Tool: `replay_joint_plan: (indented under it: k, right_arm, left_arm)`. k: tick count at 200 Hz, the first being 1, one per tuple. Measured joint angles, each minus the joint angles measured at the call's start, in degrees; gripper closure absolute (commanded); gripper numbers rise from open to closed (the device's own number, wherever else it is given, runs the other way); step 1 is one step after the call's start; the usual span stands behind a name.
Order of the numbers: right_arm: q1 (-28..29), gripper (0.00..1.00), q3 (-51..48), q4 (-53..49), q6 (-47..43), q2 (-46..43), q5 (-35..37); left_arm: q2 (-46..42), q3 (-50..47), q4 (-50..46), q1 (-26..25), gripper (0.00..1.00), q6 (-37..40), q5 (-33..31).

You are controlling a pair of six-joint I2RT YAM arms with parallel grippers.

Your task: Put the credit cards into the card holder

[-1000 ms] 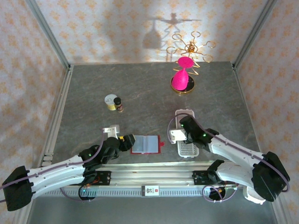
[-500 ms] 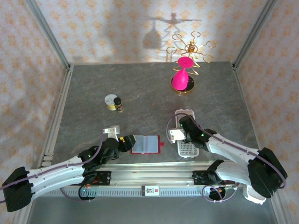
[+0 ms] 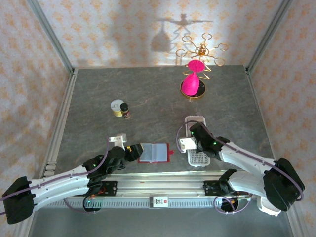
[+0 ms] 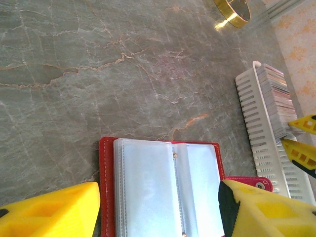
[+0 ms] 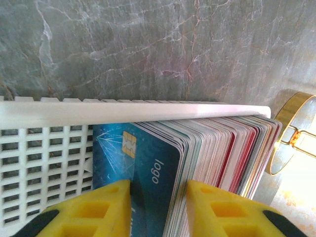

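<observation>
The left arm lies low over the tabletop, stretched from its base toward the middle. The left claw points down and forward, its two yellow fingers standing wide apart. The right arm reaches inward to the left with its wrist bent down, and the right claw has its jaws close together with a narrow gap; whether they press on anything is hard to tell.
</observation>
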Motion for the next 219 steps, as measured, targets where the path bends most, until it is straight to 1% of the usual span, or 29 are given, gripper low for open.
replay_joint_plan:
  k: [39,100,175,219]
  right_arm:
    - [0.0,0.73,-0.1,-0.6,0.0,-0.9,0.0]
    - [0.0,0.74,-0.1,-0.9,0.0,-2.2,0.0]
    - [0.0,0.82,-0.1,-0.9,0.1,-2.6,-0.1]
    - [0.0,0.82,-0.1,-1.3,0.1,-3.3,-0.2]
  left_arm:
    - [0.0,-0.2,0.2,0.0,0.35,-0.5,0.7]
    - [0.0,-0.8,0.4,0.0,0.37,-1.0,1.2]
    - [0.0,-0.8,0.6,0.0,0.37,-1.0,1.3]
    - [0.0,-0.8,0.6,0.0,0.37,-1.0,1.5]
